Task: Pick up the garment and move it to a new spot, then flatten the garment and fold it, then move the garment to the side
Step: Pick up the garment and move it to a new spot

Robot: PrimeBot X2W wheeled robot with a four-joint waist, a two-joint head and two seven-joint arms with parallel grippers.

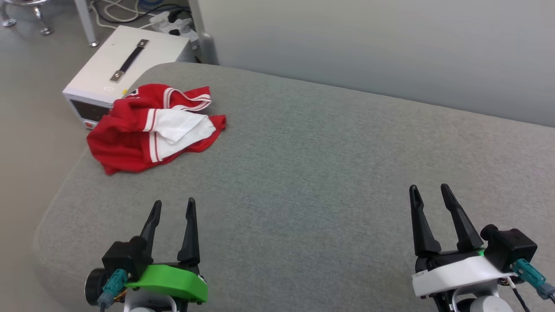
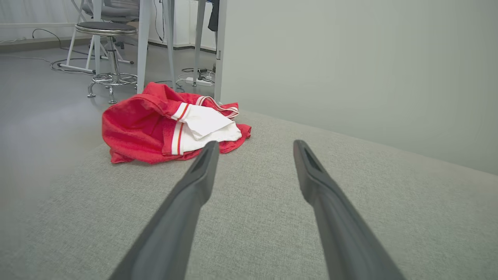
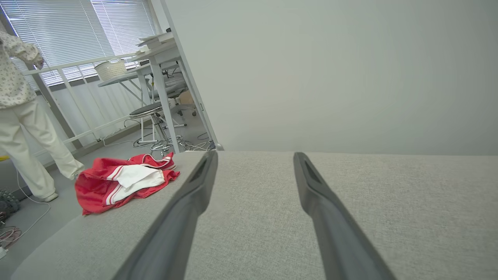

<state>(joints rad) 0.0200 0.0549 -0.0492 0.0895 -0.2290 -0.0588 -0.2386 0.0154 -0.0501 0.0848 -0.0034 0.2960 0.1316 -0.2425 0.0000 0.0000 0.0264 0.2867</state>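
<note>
**Pick-up step, not yet begun: both tools released, jersey heaped at far-left corner**

Step in hand is the first one, picking up the garment; nothing is gripped yet; the red jersey T-shirt point(image 1: 125, 147) lies crumpled in a heap on the grey fabric-covered counter point(image 1: 312, 164), at its far-left rounded corner, close to the edge; a white sleeve with red-and-white striped trim is folded on top, and the striped neck trim shows at the far side; the lettering is lost in the folds.

The left tool point(image 1: 174, 202) is at lower left in the head view, fingers spread and empty, well apart from the jersey; in the left wrist view the jersey sits ahead and to the left of it, one fingertip overlapping it in the picture only; the right tool point(image 1: 429, 187) is at lower right, also spread and empty, much farther from the jersey.

A white box with a black handle point(image 1: 130, 60) sits on the floor just beyond that corner; a person in pale clothes point(image 3: 15, 116) stands on the floor past it.

Next move, my read: the left arm is the closer one; it needs to reach forward and left, come down on a raised fold and pinch enough layers to lift the whole heap; the heap is near the edge, so a shove could push it off; the broad middle of the counter looks like the natural new spot; flattening, folding and moving aside are all yet to do.
</note>
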